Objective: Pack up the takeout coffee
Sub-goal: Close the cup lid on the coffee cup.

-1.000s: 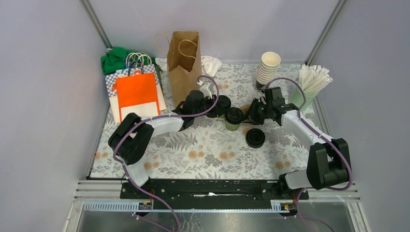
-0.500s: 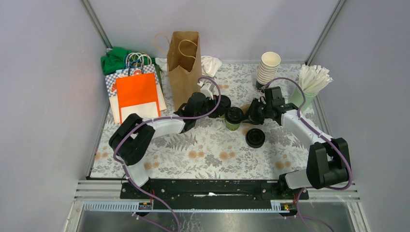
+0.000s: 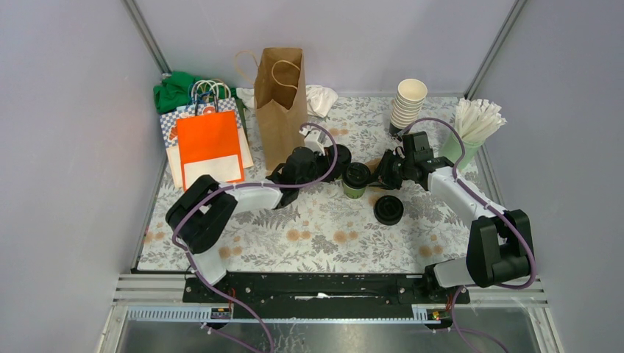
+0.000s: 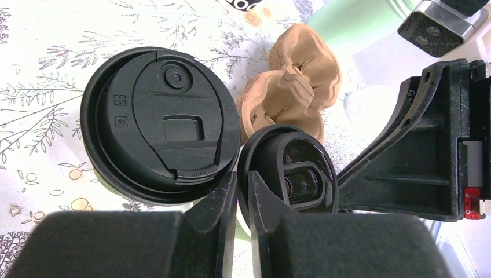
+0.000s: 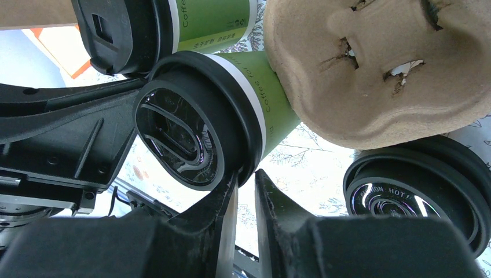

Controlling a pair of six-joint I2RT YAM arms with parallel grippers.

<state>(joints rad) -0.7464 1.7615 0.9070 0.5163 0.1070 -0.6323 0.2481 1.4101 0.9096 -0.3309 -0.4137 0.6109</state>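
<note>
Two black-lidded green cups: upper-left cup, centre cup; third lid lower right. The left hand pinches centre cup's rim; the right hand, part open, touches its lid.

Floral table: green cups, black lids, brown bag.

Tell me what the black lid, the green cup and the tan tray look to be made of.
Lid: likely molded plastic, matte black with a soft sheen and crisp embossed marks. Cup: apparently paper, a smooth printed green wall with a white band under its lid. Tray: probably molded pulp, a rough, fibrous tan surface with torn-looking slits.
</note>
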